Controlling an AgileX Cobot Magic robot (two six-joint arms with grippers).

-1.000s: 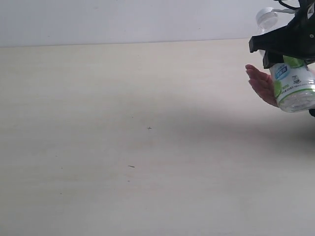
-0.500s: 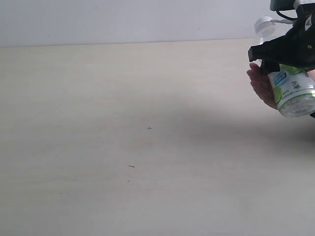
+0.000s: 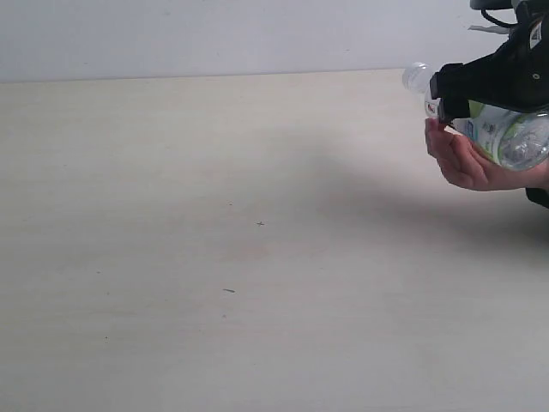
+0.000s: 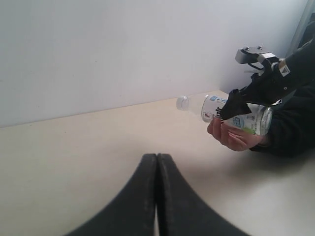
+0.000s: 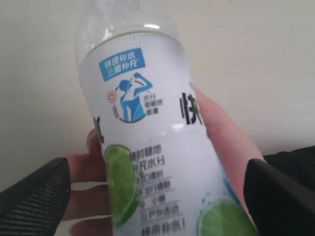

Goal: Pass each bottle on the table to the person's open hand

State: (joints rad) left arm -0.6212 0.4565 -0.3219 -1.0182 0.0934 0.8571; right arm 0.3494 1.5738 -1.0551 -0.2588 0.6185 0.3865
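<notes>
A clear bottle (image 3: pixel 506 137) with a white, green and blue label lies on its side across the person's open hand (image 3: pixel 463 163) at the right edge, its white cap pointing left. My right gripper (image 3: pixel 480 94) sits just above it, open. In the right wrist view its fingers (image 5: pixel 34 196) stand wide apart on either side of the bottle (image 5: pixel 147 147), clear of the label, and the hand (image 5: pixel 221 137) cups the bottle from behind. My left gripper (image 4: pixel 156 162) is shut and empty, low over the table (image 3: pixel 214 257), and does not show in the exterior view.
A dark sleeve (image 4: pixel 290 123) follows the hand at the right. A pale wall (image 3: pixel 214 34) rises behind the table's far edge. A few tiny dark specks (image 3: pixel 260 224) mark the tabletop.
The bottle has tipped from upright to lying in the person's hand, cap swinging left. The right gripper's jaws have spread off it and lifted slightly. The hand has turned palm up under the bottle.
</notes>
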